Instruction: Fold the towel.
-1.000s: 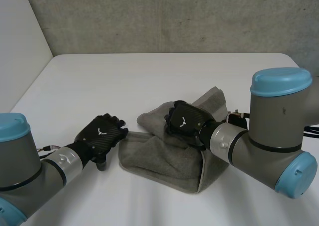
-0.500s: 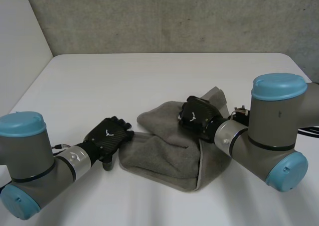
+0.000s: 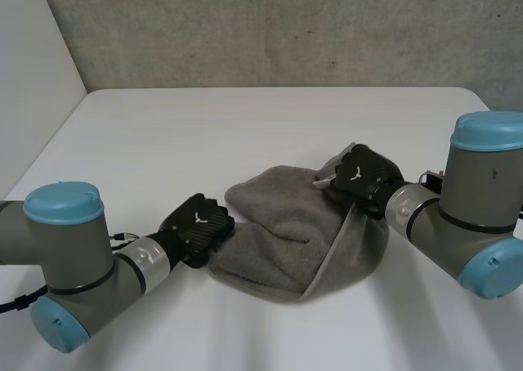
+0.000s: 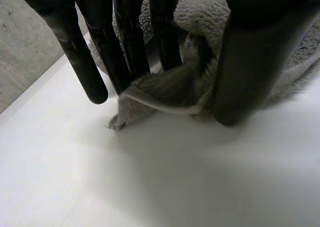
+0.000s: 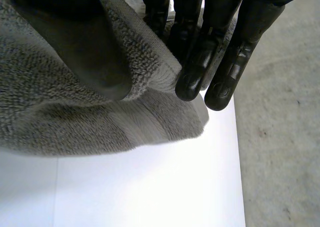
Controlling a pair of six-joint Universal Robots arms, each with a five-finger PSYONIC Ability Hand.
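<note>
Grey terry towel (image 3: 286, 232) lies bunched and partly doubled over in the middle of the white bench (image 3: 204, 134). Left robot hand (image 3: 198, 228) pinches its near left corner between fingers and thumb; right robot hand (image 3: 359, 175) likewise pinches its far right corner.

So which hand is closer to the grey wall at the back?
Right. The right hand grips the towel at its far corner, nearer the wall; the left hand grips its near-left corner, closer to the robot.
</note>
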